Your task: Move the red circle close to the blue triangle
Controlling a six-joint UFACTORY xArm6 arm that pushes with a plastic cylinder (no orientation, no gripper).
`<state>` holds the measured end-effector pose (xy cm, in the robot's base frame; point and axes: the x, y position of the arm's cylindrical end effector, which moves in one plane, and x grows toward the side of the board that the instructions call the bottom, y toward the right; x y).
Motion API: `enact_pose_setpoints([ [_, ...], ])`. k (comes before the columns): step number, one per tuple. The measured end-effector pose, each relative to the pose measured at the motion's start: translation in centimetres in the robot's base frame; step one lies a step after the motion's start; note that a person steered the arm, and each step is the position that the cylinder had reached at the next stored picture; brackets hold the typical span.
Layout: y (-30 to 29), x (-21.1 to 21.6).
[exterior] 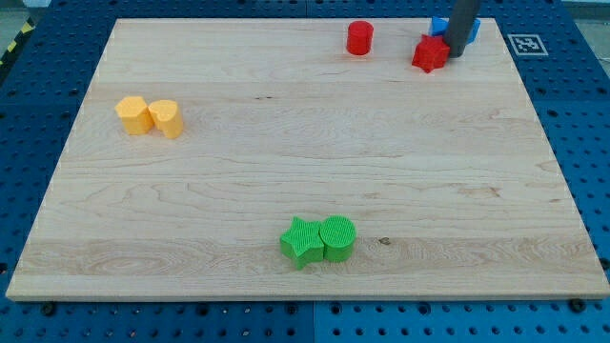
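The red circle (359, 38) stands near the view's top, right of centre. A blue block (442, 27) sits at the top right, mostly hidden behind my rod; its shape cannot be made out. A second red block (429, 53), star-like, lies just below and left of the blue one. My tip (454, 53) rests beside the right side of that red star block, in front of the blue block. The red circle is about a hand's width to the left of my tip.
Two yellow blocks (133, 113) (166, 118) sit side by side at the view's left. A green star (302, 241) and a green circle (337, 237) touch each other near the bottom centre. The board's top edge (286, 19) is close to the red blocks.
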<state>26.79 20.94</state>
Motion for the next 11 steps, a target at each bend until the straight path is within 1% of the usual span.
enact_pose_setpoints([
  [2,0.3,5.6],
  [3,-5.4,4.9],
  [4,-14.7,2.6],
  [5,-19.5,1.3],
  [7,-15.8,-2.3],
  [10,-10.2,-2.2],
  [11,-13.9,-1.4],
])
